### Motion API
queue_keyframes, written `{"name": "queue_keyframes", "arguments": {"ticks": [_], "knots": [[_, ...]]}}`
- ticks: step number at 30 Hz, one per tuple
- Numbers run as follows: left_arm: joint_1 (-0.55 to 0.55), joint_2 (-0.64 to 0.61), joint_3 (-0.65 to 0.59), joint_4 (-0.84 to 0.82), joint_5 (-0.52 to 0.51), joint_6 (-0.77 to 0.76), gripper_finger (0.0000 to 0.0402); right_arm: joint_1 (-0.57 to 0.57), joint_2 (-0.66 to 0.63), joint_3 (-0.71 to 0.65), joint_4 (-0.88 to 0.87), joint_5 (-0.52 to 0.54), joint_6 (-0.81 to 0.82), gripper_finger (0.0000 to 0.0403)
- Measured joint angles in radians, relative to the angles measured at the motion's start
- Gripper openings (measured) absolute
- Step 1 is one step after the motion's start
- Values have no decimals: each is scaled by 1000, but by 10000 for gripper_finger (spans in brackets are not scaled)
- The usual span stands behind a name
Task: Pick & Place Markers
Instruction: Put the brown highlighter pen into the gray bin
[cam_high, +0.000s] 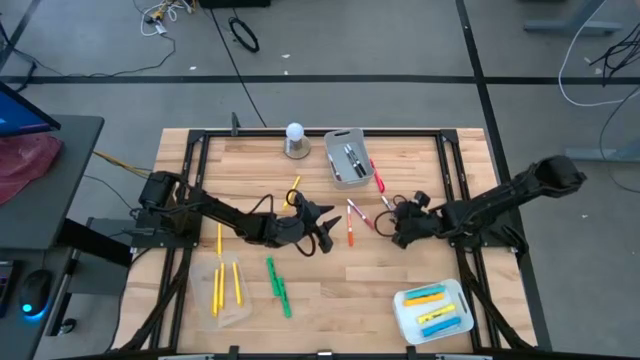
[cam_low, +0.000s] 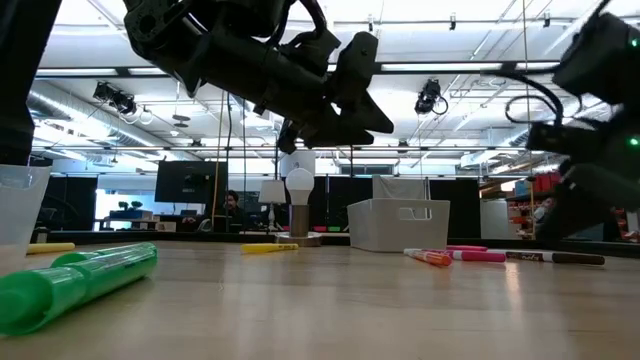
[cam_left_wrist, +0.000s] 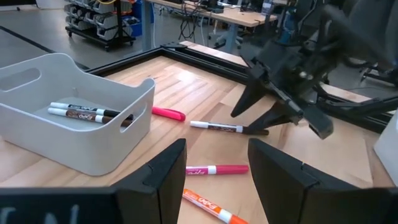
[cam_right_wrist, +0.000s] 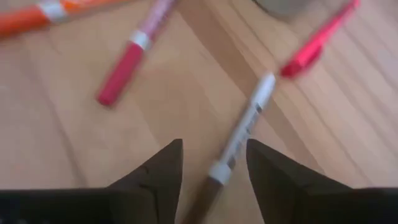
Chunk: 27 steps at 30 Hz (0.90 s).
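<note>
On the left of the wooden desk (cam_high: 400, 270) three yellow markers (cam_high: 219, 280) lie side by side, with two green markers (cam_high: 277, 285) just to their right near the front edge. The left gripper (cam_high: 325, 232) hangs above the desk's middle, its fingers (cam_left_wrist: 163, 174) spread apart and grasping nothing. Beyond it, toward the far edge, a grey bin (cam_high: 347, 157) holds dark markers with white ends (cam_left_wrist: 81, 112), and a red marker (cam_high: 378, 181) lies just right of the bin. Between the two arms an orange marker (cam_high: 351, 235) and a pink marker (cam_high: 359, 214) rest on the bare wood. The right gripper (cam_high: 396, 224) is low over the desk right of centre, its fingers (cam_right_wrist: 163, 177) parted on either side of a dark marker with a white end (cam_right_wrist: 239, 140), which lies flat on the wood and is not clamped. Near the front right corner a white tray (cam_high: 404, 310) carries blue and yellow markers (cam_high: 437, 310).
</note>
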Motion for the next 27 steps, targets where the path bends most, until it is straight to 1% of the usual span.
{"name": "queue_keyframes", "arguments": {"ticks": [3,7,10,13,17,23,27], "knots": [[3,0,0,-1,0,-2,179,-10,0,-42,2,-1,64,178],[3,0,0,-7,0,-2,179,-17,2,-97,44,-26,131,154],[3,0,0,-7,0,-2,179,-17,0,-137,95,-36,202,122],[3,0,0,-6,0,-1,179,-17,-1,-160,135,-25,245,80],[2,0,0,-7,0,-2,179,-17,-1,-162,140,-16,252,24],[2,0,0,-6,0,-1,179,4,-35,-156,150,5,272,23],[2,0,0,-7,0,-2,179,17,-76,-96,142,-9,268,28]]}}
